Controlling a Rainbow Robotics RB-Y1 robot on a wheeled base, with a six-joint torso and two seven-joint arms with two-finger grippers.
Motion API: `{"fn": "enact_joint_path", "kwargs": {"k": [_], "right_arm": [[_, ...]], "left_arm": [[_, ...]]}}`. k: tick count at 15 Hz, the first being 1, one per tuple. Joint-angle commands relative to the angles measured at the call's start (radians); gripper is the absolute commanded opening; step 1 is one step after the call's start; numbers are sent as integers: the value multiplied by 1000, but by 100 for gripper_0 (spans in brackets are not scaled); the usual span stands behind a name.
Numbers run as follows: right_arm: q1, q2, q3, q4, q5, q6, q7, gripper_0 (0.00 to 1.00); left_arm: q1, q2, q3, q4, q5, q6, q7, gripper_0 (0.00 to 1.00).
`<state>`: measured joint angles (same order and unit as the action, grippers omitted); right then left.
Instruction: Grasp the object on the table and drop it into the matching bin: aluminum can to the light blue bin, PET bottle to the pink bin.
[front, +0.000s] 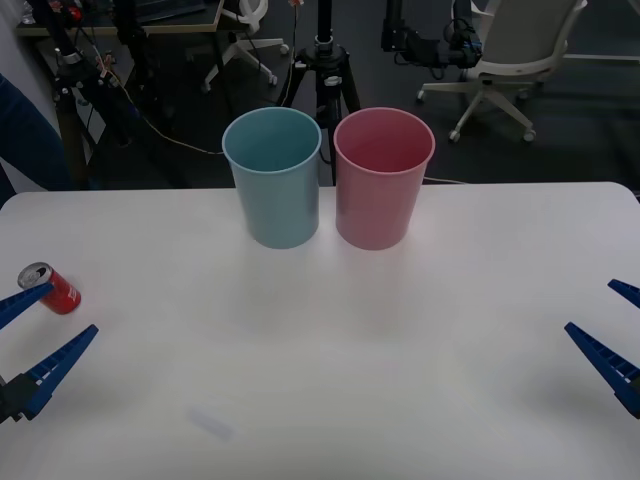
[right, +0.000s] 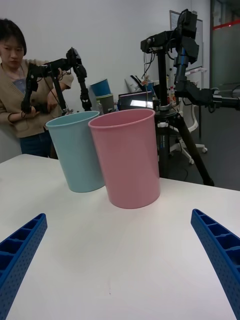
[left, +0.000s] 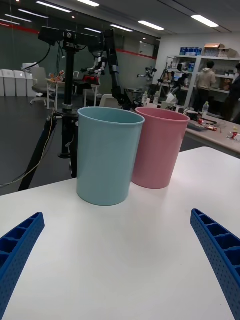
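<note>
The white tabletop (front: 320, 380) spans the front view, with its far edge just behind the two bins; the light blue bin (front: 272, 178) and the pink bin (front: 383, 178) stand upright near that far edge at the middle, blue on the left and pink on the right, rims just beside each other. The right wrist view has the pink bin (right: 127, 157) nearer and partly covering the light blue bin (right: 76, 151); the left wrist view reverses this, with the light blue bin (left: 106, 155) in front and the pink bin (left: 160, 146) behind it.

The left tool (front: 35, 330) hangs low at the near left edge of the tabletop, fingers spread wide; the right tool (front: 615, 330) sits at the near right edge, equally wide, holding nothing. In each wrist view the blue ribbed fingers (left: 215, 250) (right: 220, 250) stand at the two corners with bare tabletop between them.

The aluminum can (front: 50, 288) stands upright at the far left of the tabletop, well apart from both bins; its silver top faces up, with the red body below; the upper finger of the left tool reaches to just beside it, and I cannot tell whether they touch.
</note>
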<state>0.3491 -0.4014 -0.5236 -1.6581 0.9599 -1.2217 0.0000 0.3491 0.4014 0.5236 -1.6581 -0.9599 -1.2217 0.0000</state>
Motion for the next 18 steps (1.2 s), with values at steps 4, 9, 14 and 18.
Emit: {"fn": "enact_joint_path", "kwargs": {"k": [4, 9, 14, 18], "right_arm": [[0, 0, 0, 0, 0, 0, 0, 100], [0, 0, 0, 0, 0, 0, 0, 100], [0, 0, 0, 0, 0, 0, 0, 100], [0, 0, 0, 0, 0, 0, 0, 100]], "left_arm": [[27, 27, 39, -17, -13, 13, -5, 100], [74, 25, 13, -16, 41, 90, -101, 100], [160, 25, -65, 6, 179, 254, -282, 100], [195, 25, -125, 52, 283, 347, -428, 100]]}}
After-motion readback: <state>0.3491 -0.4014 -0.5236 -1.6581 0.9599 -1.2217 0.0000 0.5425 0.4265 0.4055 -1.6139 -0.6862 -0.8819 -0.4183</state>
